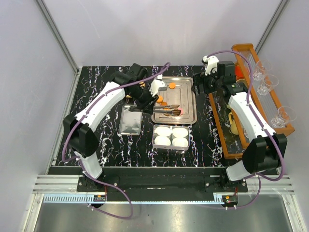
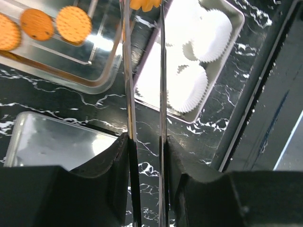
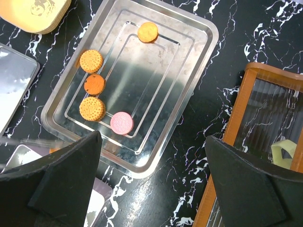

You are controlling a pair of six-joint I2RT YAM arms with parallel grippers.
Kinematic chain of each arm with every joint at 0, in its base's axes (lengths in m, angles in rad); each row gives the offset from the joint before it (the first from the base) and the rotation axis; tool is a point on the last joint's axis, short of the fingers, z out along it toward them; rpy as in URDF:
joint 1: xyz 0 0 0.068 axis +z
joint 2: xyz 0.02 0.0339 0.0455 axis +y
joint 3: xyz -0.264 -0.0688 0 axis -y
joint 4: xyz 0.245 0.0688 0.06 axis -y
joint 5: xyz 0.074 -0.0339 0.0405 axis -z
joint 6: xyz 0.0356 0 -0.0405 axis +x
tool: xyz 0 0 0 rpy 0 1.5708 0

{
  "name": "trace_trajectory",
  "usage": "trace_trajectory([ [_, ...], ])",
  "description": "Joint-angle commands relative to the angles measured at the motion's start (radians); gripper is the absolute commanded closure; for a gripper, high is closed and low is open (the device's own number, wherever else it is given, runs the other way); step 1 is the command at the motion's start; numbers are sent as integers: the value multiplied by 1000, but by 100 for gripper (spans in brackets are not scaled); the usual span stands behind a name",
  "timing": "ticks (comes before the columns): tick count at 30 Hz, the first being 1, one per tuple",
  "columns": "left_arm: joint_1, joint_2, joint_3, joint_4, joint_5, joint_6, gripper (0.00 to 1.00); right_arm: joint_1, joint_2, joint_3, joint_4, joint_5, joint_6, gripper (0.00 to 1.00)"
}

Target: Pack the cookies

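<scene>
L claw: pinching metal tongs; cookies ahead-left, in steel tray.
R claw: spread wide; five cookies below, ahead-left of fingers.

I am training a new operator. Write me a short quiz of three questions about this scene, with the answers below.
1. How many of the cookies in the steel tray are pink? A) none B) one C) three
2. True or false: the right gripper is shut on a cookie.
3. Fill in: the left gripper grips a pair of metal ____.
Key: 1 B, the pink cookie. 2 False: it is open and holds nothing. 3 tongs.
</scene>
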Motion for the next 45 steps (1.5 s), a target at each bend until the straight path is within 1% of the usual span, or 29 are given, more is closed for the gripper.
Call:
trace_trajectory([
  [1, -50, -68, -57, 2, 43, 63, 100, -5, 2, 54, 12, 27, 10, 0],
  [10, -123, -79, -107, 2, 20, 89, 100, -5, -1, 51, 12, 28, 8, 0],
  [21, -159, -81, -147, 31, -17, 92, 100, -5, -19, 16, 20, 22, 8, 0],
  [30, -162, -44, -118, 35, -38, 92, 100, -5, -24, 10, 25, 21, 10, 0],
  [37, -162, -21, -104, 37, -40, 97, 96, -5, -29, 2, 26, 22, 10, 0],
  [45, -168, -4, -106, 37, -37, 104, 95, -7, -29, 4, 26, 24, 5, 0],
])
